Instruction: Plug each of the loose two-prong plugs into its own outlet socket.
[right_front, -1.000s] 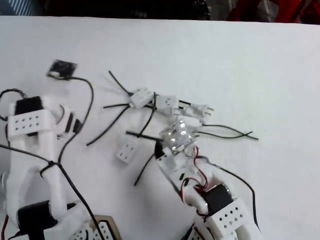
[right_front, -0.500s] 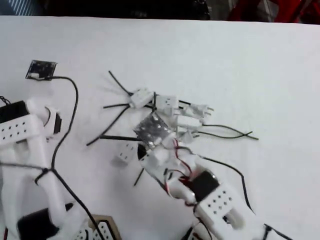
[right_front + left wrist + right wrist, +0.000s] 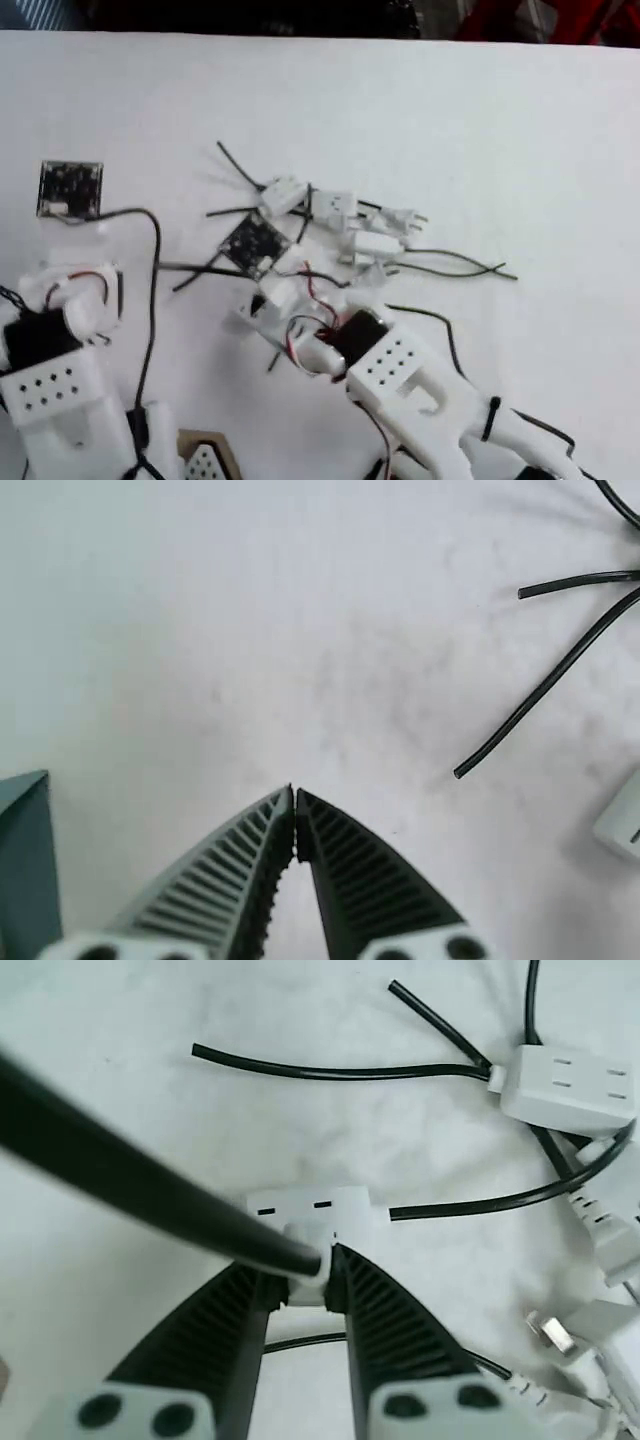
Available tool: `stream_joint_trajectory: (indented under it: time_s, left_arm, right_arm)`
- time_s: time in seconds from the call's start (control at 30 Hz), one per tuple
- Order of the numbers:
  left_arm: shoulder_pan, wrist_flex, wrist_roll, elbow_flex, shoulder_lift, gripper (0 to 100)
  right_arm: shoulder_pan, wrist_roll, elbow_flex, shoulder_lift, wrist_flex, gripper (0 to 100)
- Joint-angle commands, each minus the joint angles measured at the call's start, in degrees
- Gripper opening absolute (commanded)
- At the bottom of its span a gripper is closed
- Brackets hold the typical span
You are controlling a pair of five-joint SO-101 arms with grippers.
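Plugs (image 3: pixel 374 243) lie loose among black cords (image 3: pixel 450 262) mid-tabletop (image 3: pixel 500 120). At their 8 o'clock, the right tool (image 3: pixel 303 1263) pinches a white plug above a white outlet socket (image 3: pixel 320 1205). Left tool (image 3: pixel 295 810) is closed and empty over bare tabletop.

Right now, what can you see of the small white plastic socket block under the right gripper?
The white plastic socket block is small and rectangular, two narrow slots facing up, lying flat on the white table. The right gripper clamps a white plug above it between ribbed black fingers. A thick black cord meets that plug.
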Motion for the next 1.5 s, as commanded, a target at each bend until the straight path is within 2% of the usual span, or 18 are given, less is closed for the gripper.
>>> stream_joint_trajectory:
  time_s: [0.0, 0.17, 0.47, 1.47]
  left_arm:
    - [-0.6, -11.8, 4.7, 14.9, -7.5, 2]
    - [-0.6, -20.8, 6.7, 26.0, -13.3, 2]
    - [-0.6, -20.4, 6.9, 29.1, -19.6, 2]
    - [-0.6, -20.4, 6.9, 29.6, -19.9, 2]
  right_arm:
    - [-1.8, 2.7, -3.0, 2.2, -2.4, 1.8]
    - [-2.2, 6.9, -3.1, 6.9, -5.5, 1.8]
    - [-2.4, 6.9, -8.4, 13.8, -5.3, 1.8]
    - [-4.4, 3.2, -7.9, 19.0, -7.3, 1.8]
